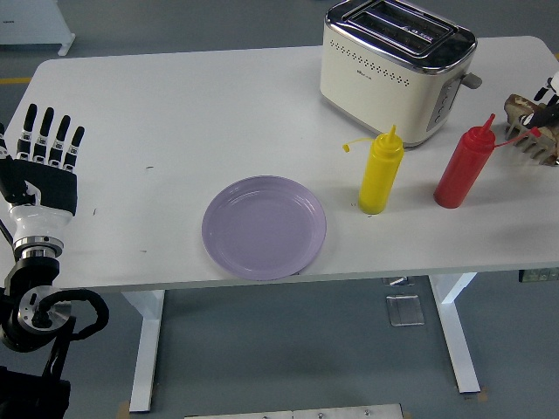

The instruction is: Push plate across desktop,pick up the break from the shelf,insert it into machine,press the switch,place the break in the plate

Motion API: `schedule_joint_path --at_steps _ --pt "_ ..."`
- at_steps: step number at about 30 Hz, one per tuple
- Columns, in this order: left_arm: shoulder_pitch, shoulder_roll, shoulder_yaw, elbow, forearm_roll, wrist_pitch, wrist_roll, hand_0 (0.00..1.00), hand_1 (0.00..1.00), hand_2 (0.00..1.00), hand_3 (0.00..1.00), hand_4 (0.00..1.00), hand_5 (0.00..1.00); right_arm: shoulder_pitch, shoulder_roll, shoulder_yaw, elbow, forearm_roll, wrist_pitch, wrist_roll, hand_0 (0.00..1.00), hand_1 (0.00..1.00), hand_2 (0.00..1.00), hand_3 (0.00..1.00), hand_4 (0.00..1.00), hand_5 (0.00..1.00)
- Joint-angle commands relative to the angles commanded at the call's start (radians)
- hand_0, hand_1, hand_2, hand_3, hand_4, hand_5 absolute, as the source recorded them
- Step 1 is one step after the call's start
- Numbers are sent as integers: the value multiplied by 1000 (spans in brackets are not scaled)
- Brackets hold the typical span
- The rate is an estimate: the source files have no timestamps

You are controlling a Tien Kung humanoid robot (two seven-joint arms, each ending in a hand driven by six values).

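The left hand [44, 161] hovers at the table's [175, 105] left edge, fingers spread and holding nothing. The purple plate [264, 227] lies near the front edge, left of the yellow bottle [381, 172]. The right hand [550, 92] barely shows at the right edge by the shelf [531, 131]; its fingers can be made out.

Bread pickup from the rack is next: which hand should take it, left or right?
Right, I'd judge. The right hand is already at the rack by the table's right edge, with the bread there. The left hand rests open at the far left edge, with the plate and both bottles between.

Lab: white table [218, 105], bare grey floor [288, 349].
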Motion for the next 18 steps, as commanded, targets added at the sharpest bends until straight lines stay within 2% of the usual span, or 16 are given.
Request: schedule_joint_path --at_steps 2,3,8,9,14,15,18 --pt "0 0 0 0 0 0 0 839 843 865 825 562 998 1 2 -5 -7 -2 -7 4 581 591 575 683 662 381" --pt "0 0 0 1 0 0 0 838 842 865 825 561 998 1 3 -8 -10 -4 -14 7 519 531 526 632 577 308" --pt "-1 0 1 1 0 0 0 838 842 865 825 561 998 2 6 -19 -18 -16 -53 19 519 531 526 632 577 308" --pt "-1 0 1 1 0 0 0 836 842 865 823 562 998 2 6 -21 -18 -19 -64 21 463 487 495 561 438 209" --pt "-1 -1 1 2 1 0 0 836 842 865 823 562 998 0 5 -21 -12 -31 -107 28 463 487 495 561 438 209" --pt "-1 -1 0 2 1 0 0 835 841 864 821 562 998 0 5 -20 -11 -33 -114 28 407 435 470 529 375 194" --pt "0 -1 0 2 1 0 0 835 841 864 821 562 998 -3 3 -10 -3 -47 -145 32 407 435 470 529 375 194"
